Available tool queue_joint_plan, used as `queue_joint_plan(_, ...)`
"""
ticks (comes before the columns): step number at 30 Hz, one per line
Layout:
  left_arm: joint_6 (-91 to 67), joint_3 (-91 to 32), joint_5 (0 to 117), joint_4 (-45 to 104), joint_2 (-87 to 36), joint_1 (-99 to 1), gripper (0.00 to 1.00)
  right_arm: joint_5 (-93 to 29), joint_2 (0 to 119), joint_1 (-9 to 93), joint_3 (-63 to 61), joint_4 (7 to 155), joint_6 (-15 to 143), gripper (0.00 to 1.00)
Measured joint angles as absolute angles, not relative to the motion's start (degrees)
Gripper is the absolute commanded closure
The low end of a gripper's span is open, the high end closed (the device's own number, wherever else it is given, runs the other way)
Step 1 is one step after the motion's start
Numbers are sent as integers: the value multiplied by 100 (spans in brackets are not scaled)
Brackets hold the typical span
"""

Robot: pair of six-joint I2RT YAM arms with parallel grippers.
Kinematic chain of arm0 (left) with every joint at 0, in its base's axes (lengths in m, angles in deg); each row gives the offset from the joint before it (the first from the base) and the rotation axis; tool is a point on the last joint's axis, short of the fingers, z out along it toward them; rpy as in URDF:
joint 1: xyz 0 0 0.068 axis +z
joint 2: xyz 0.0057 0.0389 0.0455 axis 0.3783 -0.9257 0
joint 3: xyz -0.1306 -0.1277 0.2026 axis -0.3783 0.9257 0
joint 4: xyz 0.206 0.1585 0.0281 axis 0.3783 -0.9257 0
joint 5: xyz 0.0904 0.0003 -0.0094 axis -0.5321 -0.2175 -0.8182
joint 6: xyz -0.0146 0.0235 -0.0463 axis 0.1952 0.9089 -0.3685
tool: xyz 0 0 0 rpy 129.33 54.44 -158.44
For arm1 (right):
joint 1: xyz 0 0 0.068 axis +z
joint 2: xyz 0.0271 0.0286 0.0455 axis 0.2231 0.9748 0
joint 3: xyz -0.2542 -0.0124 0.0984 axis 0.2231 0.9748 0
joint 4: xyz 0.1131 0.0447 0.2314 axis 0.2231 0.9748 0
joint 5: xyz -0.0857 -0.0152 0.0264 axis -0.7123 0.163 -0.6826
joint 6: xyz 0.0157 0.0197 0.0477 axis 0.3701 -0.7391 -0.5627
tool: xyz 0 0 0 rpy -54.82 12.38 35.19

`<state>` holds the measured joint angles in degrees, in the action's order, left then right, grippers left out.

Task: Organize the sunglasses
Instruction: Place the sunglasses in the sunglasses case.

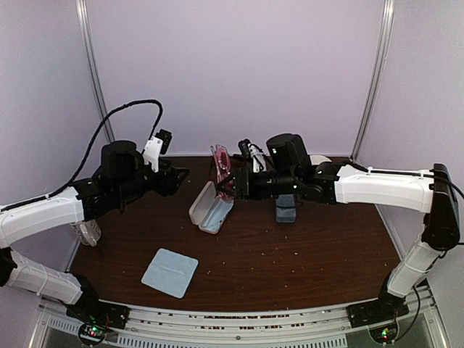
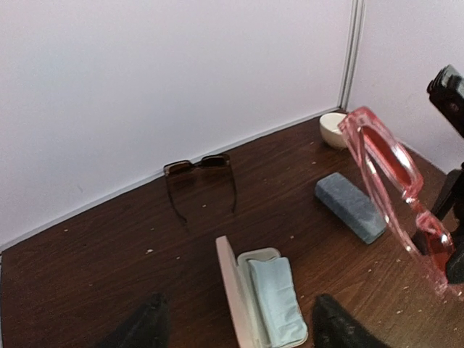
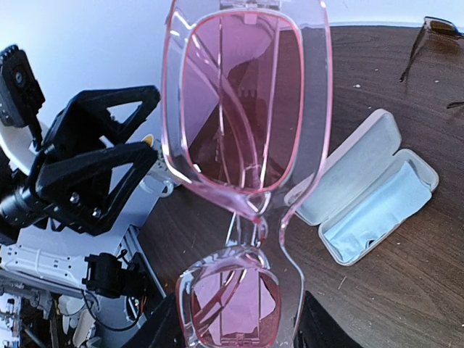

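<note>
My right gripper [image 1: 233, 185] [image 3: 232, 330] is shut on a chunky translucent pink pair of sunglasses [image 1: 221, 168] [image 3: 246, 109] and holds it upright in the air above the open pale case [image 1: 210, 209]. This pair also shows at the right of the left wrist view [image 2: 391, 174]. A second pair of sunglasses [image 2: 199, 168], dark brown with thin temples unfolded, lies on the table by the back wall, and shows in the right wrist view [image 3: 435, 29]. My left gripper [image 1: 181, 174] [image 2: 239, 335] is open and empty, left of the case.
The open case [image 2: 232, 290] [image 3: 341, 174] holds a folded light-blue cloth [image 2: 279, 301]. A closed grey-blue case [image 1: 285, 210] [image 2: 350, 206] lies to its right. Another light-blue cloth [image 1: 170, 272] lies near the front. A white bowl [image 2: 333, 129] stands at the back right corner.
</note>
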<state>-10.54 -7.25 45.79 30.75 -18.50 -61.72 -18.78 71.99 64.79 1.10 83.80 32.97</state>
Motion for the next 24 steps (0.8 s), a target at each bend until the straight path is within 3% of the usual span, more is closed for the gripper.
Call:
queue_joint_plan(2,-936,-714,4360,2881,-1772,-6172,3,-2125,7197,6479,129,8395,3177,64)
queue_joint_plan(3,-914,-696,4260,2809,-1730,-6174,2,-2232,7197,6479,155,8400,3126,64)
queue_joint_plan(24,-1039,126,2933,2621,-1431,-6172,2,-3655,7846,6516,-6,9422,1432,64)
